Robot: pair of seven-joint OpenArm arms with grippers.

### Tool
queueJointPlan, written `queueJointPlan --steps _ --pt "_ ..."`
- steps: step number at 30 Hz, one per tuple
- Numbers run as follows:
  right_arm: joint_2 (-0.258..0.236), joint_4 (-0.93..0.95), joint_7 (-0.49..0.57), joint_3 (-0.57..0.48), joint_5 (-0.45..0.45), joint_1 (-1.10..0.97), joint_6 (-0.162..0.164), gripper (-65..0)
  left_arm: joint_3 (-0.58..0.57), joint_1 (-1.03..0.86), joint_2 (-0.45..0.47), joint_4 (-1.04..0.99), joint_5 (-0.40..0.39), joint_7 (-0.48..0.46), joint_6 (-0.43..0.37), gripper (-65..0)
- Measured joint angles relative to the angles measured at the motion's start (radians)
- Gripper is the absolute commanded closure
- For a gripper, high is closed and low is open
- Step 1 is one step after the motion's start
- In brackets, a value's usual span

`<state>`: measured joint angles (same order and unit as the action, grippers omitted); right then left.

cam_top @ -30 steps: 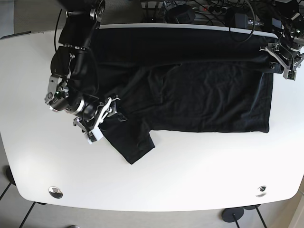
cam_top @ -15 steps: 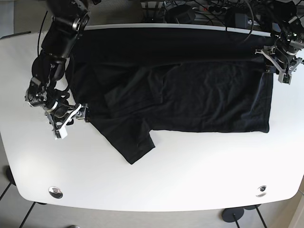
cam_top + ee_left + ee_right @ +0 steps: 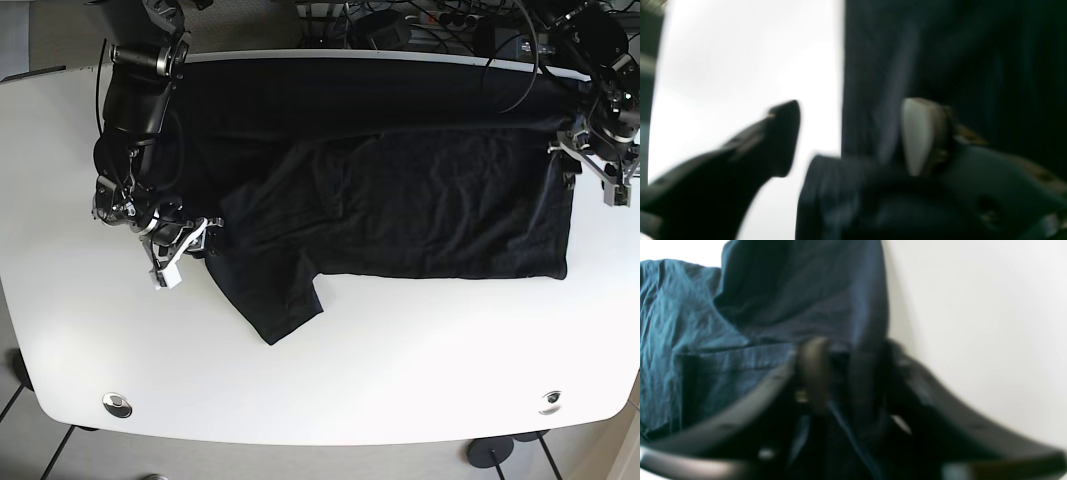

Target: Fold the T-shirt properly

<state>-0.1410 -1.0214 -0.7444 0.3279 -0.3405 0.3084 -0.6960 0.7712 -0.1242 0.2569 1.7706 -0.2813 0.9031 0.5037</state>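
Observation:
A black T-shirt (image 3: 400, 200) lies spread across the white table (image 3: 400, 370), with a sleeve flap pointing to the front left. My right gripper (image 3: 185, 248) is at the shirt's left edge. In the right wrist view it (image 3: 840, 373) looks to be closing on a fold of the shirt's fabric (image 3: 790, 290), though that view is blurred. My left gripper (image 3: 592, 170) is at the shirt's right edge. In the left wrist view it (image 3: 853, 136) is open, with the shirt's edge (image 3: 973, 50) between its fingers and one finger (image 3: 783, 133) over bare table.
Cables and power bricks (image 3: 440, 20) lie along the table's back edge. Two metal grommets (image 3: 117, 404) (image 3: 549, 402) sit near the front edge. Bare white tabletop runs along the front and the left side.
My right gripper swung out to the left, then came back right to the shirt's left edge, shifting the left part of the shirt. My left gripper moved down along the shirt's right edge.

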Motion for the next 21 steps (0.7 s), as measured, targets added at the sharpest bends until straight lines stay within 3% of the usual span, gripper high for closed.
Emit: queueJointPlan --steps 2,7,11,14,17,19,21 --pt "0.0 0.002 -0.005 0.0 0.001 -0.001 0.0 -2.9 -0.042 0.07 0.012 -0.057 -0.001 -0.006 -0.091 -51.9" --pt "0.0 0.002 -0.011 0.0 0.001 0.0 0.0 -2.1 -0.159 0.297 0.089 -0.411 -0.006 -0.014 -0.155 -51.9" --pt "0.0 0.002 -0.011 -0.001 0.0 0.0 0.0 -2.1 -0.189 0.418 0.129 -0.682 -0.003 -0.144 -0.159 -51.9" --pt "0.0 0.001 -0.011 -0.001 0.0 0.0 0.0 -2.1 -0.327 0.502 0.189 -0.932 -0.005 -0.277 -0.156 -51.9" --pt "0.0 0.001 -0.011 -0.001 0.0 -0.001 0.0 -2.1 -0.38 0.583 0.21 -1.124 -0.009 -0.416 -0.156 -51.9" --pt "0.0 0.001 -0.011 -0.001 -0.002 -0.002 0.0 -2.1 -0.428 0.614 0.22 -1.175 -0.011 -0.445 -0.15 -51.9" --pt "0.0 0.001 -0.011 -0.001 -0.003 -0.002 0.0 -2.1 -0.46 0.62 0.222 -1.191 -0.012 -0.457 -0.084 -51.8"
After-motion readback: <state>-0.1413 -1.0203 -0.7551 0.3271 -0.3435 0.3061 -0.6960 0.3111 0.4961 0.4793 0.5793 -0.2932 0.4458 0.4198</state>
